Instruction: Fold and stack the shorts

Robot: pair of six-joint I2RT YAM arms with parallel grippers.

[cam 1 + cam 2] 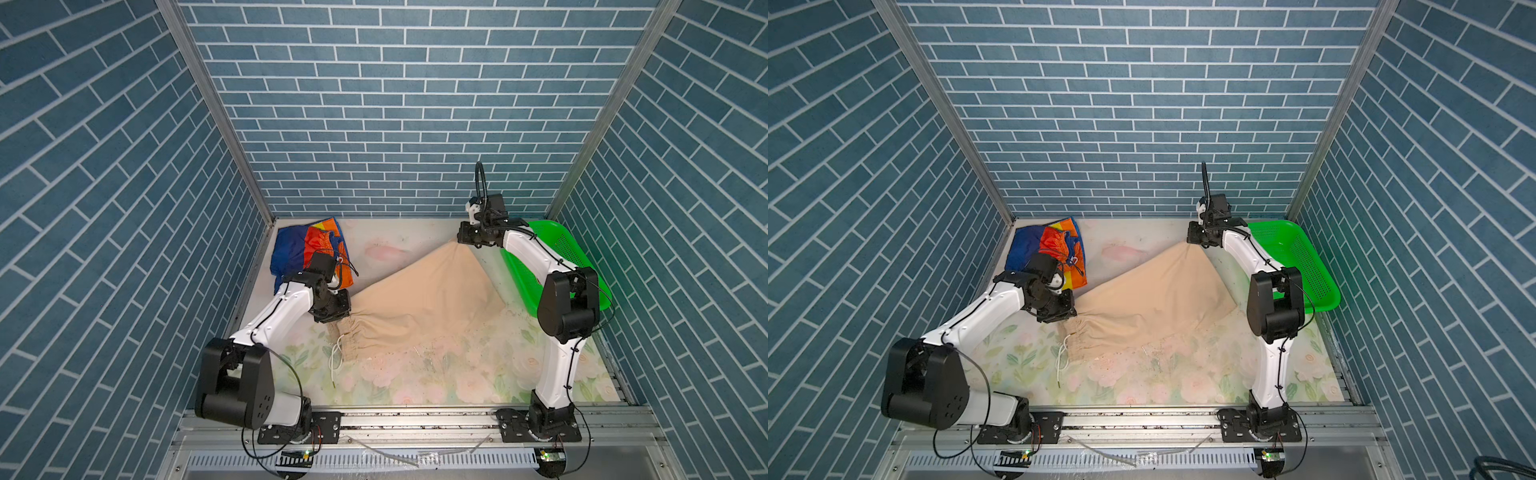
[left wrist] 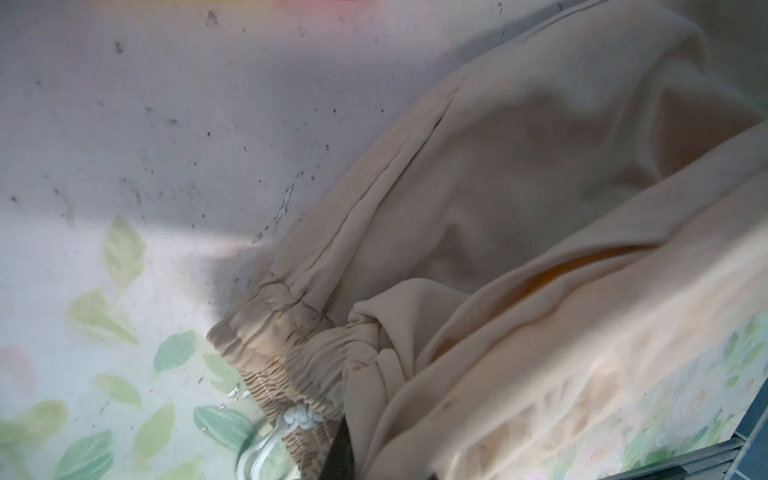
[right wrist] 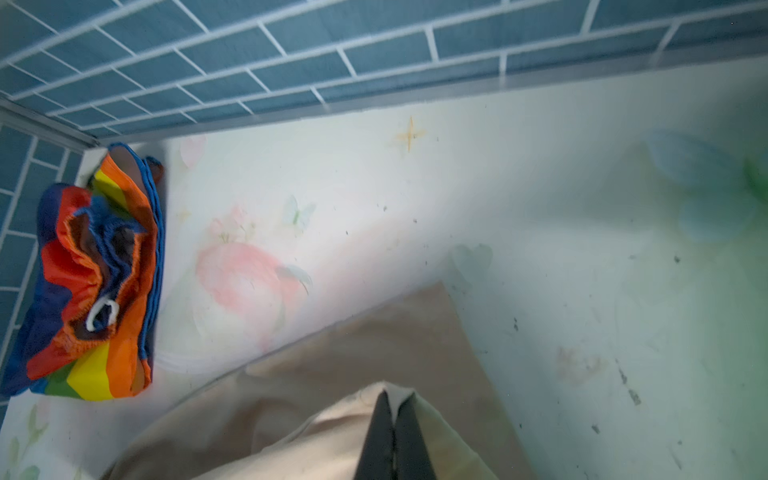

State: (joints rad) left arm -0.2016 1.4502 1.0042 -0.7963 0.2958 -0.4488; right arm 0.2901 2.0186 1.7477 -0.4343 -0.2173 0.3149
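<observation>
Fabric of the beige shorts [image 1: 419, 299] spreads across the middle of the flowered desk [image 1: 415, 382], seen in both top views. One far corner is drawn up into a peak at the right pincer [image 1: 460, 242]. In the right wrist view the right pincer [image 3: 392, 399] is closed, its dark fingers [image 3: 409, 440] pressed together with a fold of beige cloth pinched between them.

The gathered waistband [image 1: 353, 336] lies at the near left end of the garment, and the white drawstring [image 1: 336, 355] trails from it onto the desk. The left pincer [image 1: 332, 318] sits right at the far end of that waistband. The left wrist view shows only a sliver of one dark finger [image 2: 340, 449] beside the drawstring knot [image 2: 297, 417], so I cannot tell whether this pincer is closed on the cloth.

The rainbow-striped shorts [image 1: 305, 249] lie bunched in the far left corner of the desk, against the wall and apart from the beige pair; the left arm partly covers them. A green basket [image 1: 559, 243] stands at the far right, behind the right arm.
</observation>
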